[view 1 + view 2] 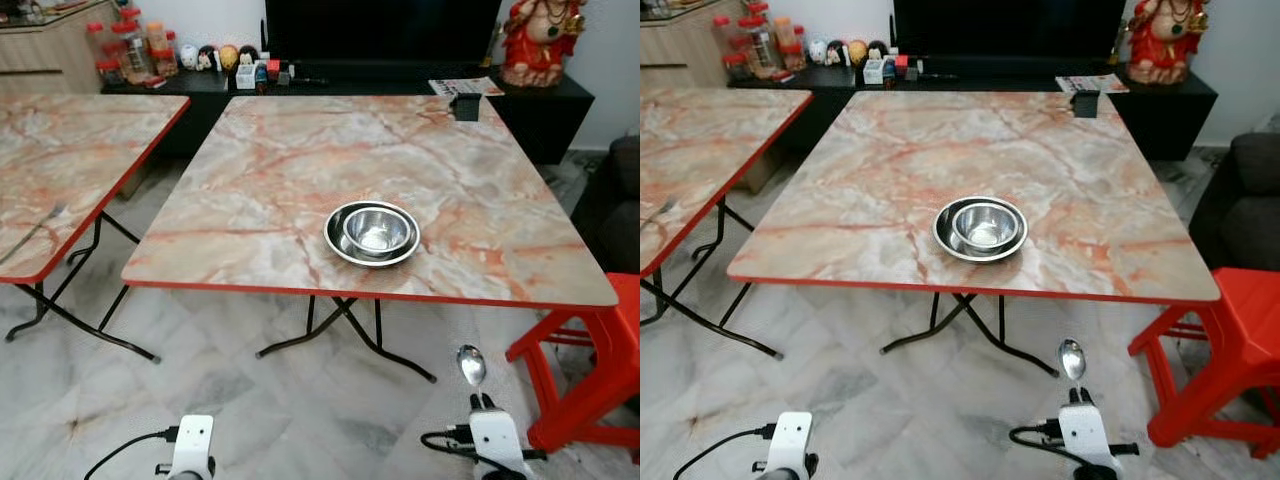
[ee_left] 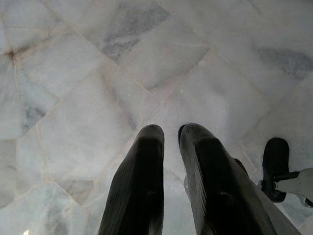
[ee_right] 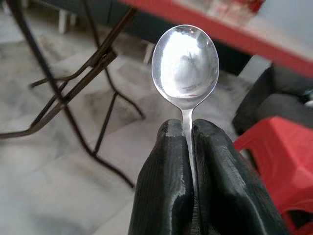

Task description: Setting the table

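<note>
My right gripper pinches spoon by handle, bowl end up, about table-top height, short of table. Left gripper idle, fingers nearly together, nothing held. Step: carrying spoon. Next, I judge: raise, lay beside bowls.

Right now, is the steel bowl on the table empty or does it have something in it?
Empty of food. The bowl sits upright inside a wider steel dish, its bare shiny bottom showing. The spoon is clamped in the right gripper.
</note>
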`<state>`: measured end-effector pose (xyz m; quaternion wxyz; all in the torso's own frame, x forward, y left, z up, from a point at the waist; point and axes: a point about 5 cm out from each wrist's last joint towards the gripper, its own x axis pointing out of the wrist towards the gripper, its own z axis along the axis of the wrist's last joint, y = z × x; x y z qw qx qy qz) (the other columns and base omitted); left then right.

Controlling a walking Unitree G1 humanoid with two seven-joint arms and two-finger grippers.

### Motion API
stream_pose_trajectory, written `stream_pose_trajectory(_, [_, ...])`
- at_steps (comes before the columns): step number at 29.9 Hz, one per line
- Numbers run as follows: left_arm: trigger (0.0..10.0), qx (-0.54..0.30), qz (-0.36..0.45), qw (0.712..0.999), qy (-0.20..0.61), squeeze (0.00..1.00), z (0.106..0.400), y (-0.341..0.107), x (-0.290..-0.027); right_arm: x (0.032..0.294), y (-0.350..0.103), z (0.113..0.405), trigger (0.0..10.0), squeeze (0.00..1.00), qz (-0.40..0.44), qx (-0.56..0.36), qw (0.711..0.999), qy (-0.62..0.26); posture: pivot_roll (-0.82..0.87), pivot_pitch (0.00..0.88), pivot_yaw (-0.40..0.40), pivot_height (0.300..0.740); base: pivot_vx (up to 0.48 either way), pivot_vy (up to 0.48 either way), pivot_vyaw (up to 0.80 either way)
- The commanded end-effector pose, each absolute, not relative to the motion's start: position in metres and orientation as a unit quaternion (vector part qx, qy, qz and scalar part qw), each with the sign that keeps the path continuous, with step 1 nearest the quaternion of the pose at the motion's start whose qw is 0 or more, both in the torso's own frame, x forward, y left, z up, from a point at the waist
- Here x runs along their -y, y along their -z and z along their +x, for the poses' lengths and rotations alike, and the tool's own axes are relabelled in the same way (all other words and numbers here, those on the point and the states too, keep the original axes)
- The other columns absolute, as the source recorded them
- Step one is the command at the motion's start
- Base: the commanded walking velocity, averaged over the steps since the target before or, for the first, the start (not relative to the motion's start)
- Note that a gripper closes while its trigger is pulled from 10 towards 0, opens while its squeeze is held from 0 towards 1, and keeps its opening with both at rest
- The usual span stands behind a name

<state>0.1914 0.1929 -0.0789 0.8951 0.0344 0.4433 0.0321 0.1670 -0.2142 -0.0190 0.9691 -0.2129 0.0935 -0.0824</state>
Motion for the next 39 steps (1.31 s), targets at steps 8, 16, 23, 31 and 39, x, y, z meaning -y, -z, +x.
stream_pose_trajectory(8, [10.0, -0.442, 0.041, 0.896, -0.025, 0.0, 0.193, 0.078, -0.193, 0.209, -0.036, 0.223, 10.0, 0.0, -0.195, 0.018, 0.976, 0.101, -0.15, 0.0, 0.037, 0.74, 0.0, 0.0, 0.0])
stream_pose_trajectory(16, [10.0, -0.438, 0.034, 0.898, -0.028, 0.0, 0.196, 0.077, -0.189, 0.201, -0.063, 0.27, 10.0, 0.0, -0.147, 0.024, 0.983, 0.104, -0.14, 0.0, 0.031, 0.74, 0.0, 0.0, 0.0])
stream_pose_trajectory(23, [10.0, -0.436, 0.034, 0.899, -0.03, 0.0, 0.197, 0.077, -0.188, 0.195, -0.09, 0.312, 10.0, 0.0, -0.084, 0.019, 0.99, 0.111, -0.14, 0.0, 0.029, 0.74, 0.189, 0.0, 0.0])
stream_pose_trajectory(31, [10.0, -0.434, 0.033, 0.9, -0.029, 0.0, 0.198, 0.076, -0.187, 0.192, -0.097, 0.321, 10.0, 0.0, -0.057, 0.015, 0.992, 0.111, -0.13, 0.0, 0.022, 0.74, 0.275, 0.0, -0.2])
stream_pose_trajectory(39, [10.0, -0.435, 0.037, 0.899, -0.025, 0.0, 0.198, 0.076, -0.187, 0.188, -0.092, 0.317, 10.0, 0.0, -0.032, 0.009, 0.993, 0.109, -0.14, 0.0, 0.026, 0.74, 0.275, 0.0, 0.0])
